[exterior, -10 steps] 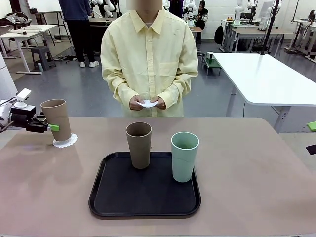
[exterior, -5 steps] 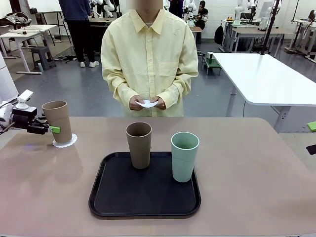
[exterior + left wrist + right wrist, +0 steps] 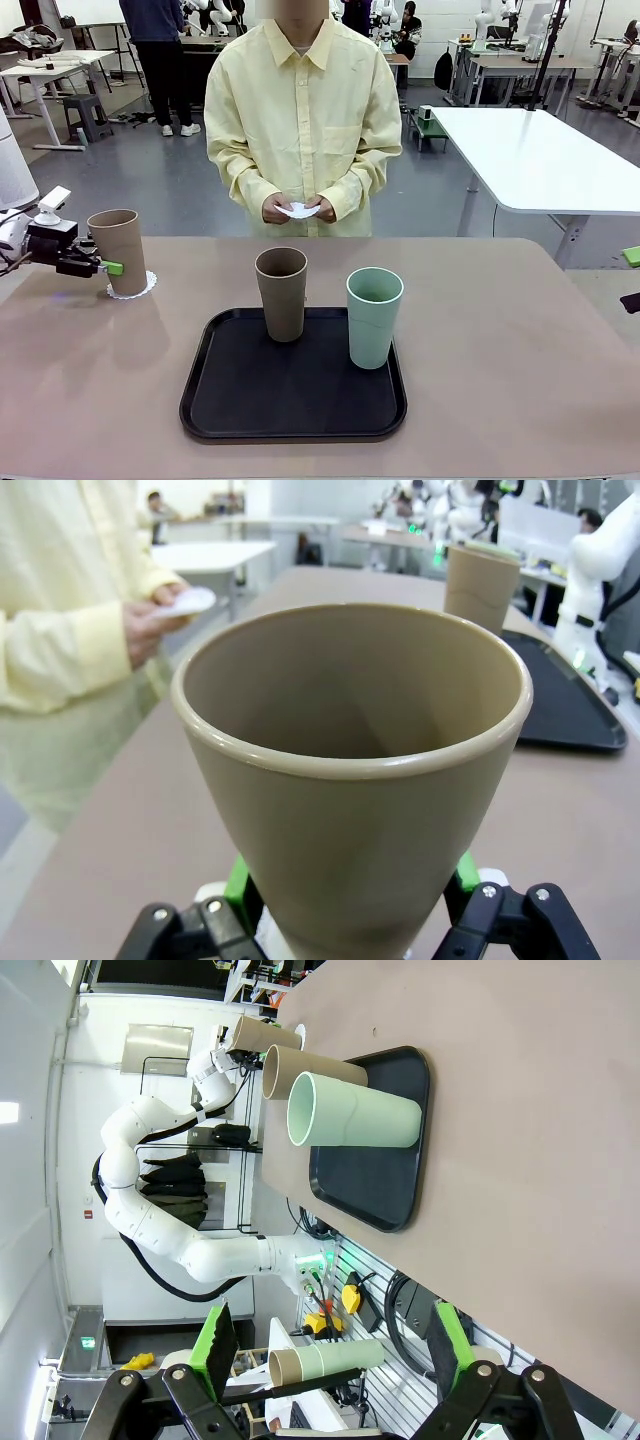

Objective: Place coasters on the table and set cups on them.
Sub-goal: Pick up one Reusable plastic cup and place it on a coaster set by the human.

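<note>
At the left edge of the frame the left gripper (image 3: 108, 267) is clamped on the light tan cup (image 3: 118, 248). During the last second this cup has moved a little to the right and now stands more upright, with its base on the coaster (image 3: 147, 285). So the first cup seems nearly set, and it only remains to release it. In the middle, the brown cup (image 3: 282, 295) and the mint cup (image 3: 374, 318) wait on the black tray (image 3: 230, 400). The right gripper (image 3: 325, 1360) has its jaws apart and holds nothing.
</note>
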`<move>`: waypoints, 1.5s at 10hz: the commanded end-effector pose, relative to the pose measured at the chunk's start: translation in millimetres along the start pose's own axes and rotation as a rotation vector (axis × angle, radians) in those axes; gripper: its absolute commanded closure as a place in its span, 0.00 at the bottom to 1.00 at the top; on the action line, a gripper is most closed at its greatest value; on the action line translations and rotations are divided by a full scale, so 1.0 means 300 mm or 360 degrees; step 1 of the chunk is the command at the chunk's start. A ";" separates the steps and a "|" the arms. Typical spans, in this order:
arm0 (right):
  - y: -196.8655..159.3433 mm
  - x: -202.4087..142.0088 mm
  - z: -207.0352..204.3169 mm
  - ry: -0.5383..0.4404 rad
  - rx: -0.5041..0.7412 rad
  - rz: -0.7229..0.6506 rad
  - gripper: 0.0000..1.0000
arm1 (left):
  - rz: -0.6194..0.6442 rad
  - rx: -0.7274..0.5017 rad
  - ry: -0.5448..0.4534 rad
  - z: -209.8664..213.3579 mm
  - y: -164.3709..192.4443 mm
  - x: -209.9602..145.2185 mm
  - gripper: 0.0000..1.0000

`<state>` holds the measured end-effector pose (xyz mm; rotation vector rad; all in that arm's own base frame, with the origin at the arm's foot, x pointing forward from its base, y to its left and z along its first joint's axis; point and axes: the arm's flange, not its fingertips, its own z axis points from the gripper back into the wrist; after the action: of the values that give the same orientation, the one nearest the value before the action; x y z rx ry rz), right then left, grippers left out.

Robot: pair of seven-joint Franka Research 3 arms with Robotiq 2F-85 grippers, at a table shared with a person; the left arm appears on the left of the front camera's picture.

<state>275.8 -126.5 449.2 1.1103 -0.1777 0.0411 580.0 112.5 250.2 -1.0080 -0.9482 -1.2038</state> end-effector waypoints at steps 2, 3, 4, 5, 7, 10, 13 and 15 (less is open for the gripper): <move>0.000 0.006 0.000 -0.0008 0.0032 0.0018 0.00 | -0.0099 -0.0051 0.0002 0.008 0.007 -0.004 0.16; 0.000 0.006 0.000 -0.0008 0.0032 0.0018 0.00 | -0.0106 -0.0054 0.0005 0.008 0.007 -0.005 0.16; 0.000 0.006 0.000 -0.0008 0.0032 0.0018 0.00 | -0.0117 -0.0060 0.0011 0.008 0.007 -0.006 0.08; 0.000 0.006 0.000 -0.0008 0.0032 0.0018 0.00 | -0.0125 -0.0070 0.0011 0.009 0.004 -0.004 0.00; 0.000 0.006 0.000 -0.0008 0.0032 0.0018 0.00 | -0.0139 -0.0080 0.0025 0.010 0.000 -0.002 0.00; 0.000 0.006 0.000 -0.0008 0.0032 0.0018 0.00 | -0.0129 -0.0085 0.0144 0.017 -0.007 0.002 0.00; 0.000 0.006 0.000 -0.0008 0.0032 0.0018 0.00 | -0.0131 -0.0052 0.0258 0.024 0.004 0.000 0.00; 0.000 0.006 0.000 -0.0008 0.0032 0.0018 0.00 | -0.0133 -0.0036 0.0414 0.038 -0.002 0.012 0.00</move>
<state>275.8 -126.5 449.2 1.1103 -0.1777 0.0411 583.2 127.5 249.5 -0.8612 -0.8333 -1.3520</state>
